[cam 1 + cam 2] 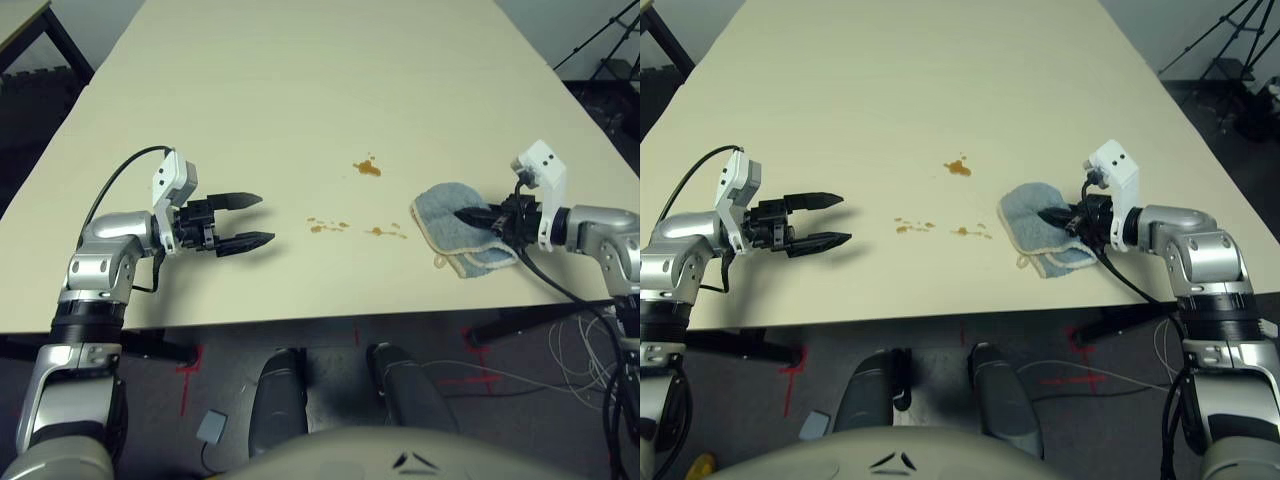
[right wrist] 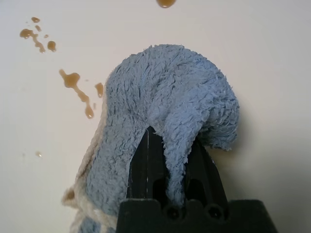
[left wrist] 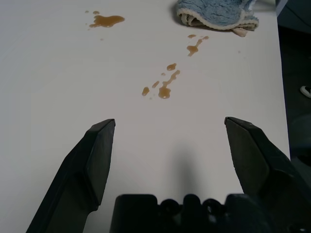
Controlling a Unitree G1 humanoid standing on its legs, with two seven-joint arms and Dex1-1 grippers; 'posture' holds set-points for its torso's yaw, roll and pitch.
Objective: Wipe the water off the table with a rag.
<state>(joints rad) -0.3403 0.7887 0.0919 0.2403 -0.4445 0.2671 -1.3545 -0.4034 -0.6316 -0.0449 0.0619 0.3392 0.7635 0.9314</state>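
Our right gripper (image 1: 478,216) has its jaws pinched on a fold of the rag (image 1: 455,226), at three o'clock of the water (image 1: 345,226) on the counter (image 1: 300,90). Such a thin bite may slip mid-wipe. Our left gripper (image 1: 250,220) hangs wide open, empty.

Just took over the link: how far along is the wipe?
Done: the right claw is shut on the rumpled light blue terry rag. In hand: the rag sits beside the amber-brown water blotches on the pale beige table. Left: all blotches remain unwiped. The left claw is open.
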